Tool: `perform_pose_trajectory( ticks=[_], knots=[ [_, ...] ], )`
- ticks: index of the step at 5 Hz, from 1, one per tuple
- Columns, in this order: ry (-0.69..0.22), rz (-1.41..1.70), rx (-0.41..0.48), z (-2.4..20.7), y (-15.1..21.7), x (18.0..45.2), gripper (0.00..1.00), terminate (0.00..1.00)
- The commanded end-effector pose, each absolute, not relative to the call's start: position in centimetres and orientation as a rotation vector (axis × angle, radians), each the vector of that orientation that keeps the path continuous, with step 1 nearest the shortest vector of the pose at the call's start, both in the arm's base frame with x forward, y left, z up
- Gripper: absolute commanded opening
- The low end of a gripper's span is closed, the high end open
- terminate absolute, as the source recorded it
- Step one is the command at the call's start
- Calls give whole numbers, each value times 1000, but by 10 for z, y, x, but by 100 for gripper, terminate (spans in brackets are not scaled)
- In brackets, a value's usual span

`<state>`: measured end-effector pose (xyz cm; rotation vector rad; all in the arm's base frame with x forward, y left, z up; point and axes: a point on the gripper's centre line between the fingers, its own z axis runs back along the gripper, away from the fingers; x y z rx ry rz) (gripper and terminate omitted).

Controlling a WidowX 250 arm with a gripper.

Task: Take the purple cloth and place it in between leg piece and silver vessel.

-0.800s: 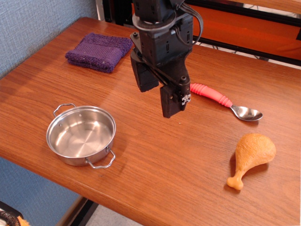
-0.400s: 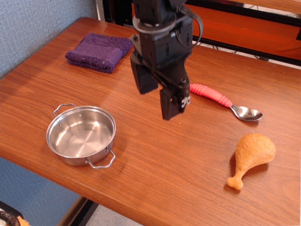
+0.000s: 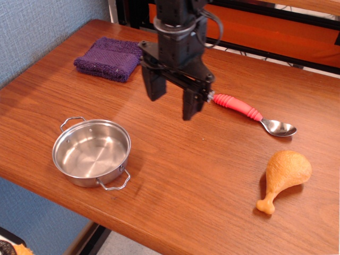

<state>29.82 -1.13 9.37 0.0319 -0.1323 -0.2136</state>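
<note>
The purple cloth (image 3: 112, 57) lies folded at the back left of the wooden table. The silver vessel (image 3: 91, 152) stands empty near the front left edge. The leg piece (image 3: 283, 176) lies at the front right, bone tip toward the front. My gripper (image 3: 172, 106) hangs above the middle of the table, open and empty, its two black fingers spread apart. It is to the right of the cloth and not touching it.
A metal spoon with a red handle (image 3: 254, 114) lies right of the gripper, behind the leg piece. A blue wall (image 3: 37, 32) runs along the left. The table's front edge (image 3: 159, 239) is close below the vessel.
The gripper has turned about its axis and shifted slightly back and left, toward the cloth; its fingers now stand wider apart. Nothing on the table has moved.
</note>
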Motion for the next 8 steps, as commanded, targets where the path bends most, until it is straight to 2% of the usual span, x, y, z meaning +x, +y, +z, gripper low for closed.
perform_pose_trajectory(
  ticks=[1, 3, 5, 6, 8],
  knots=[
    [-180, 92, 206, 99, 69, 352, 100, 0],
    [-186, 281, 211, 98, 144, 390, 100, 0],
    [-175, 310, 213, 93, 202, 409, 100, 0],
    [-171, 295, 181, 77, 212, 414, 100, 0],
    [-149, 224, 135, 55, 206, 417, 100, 0]
  ],
)
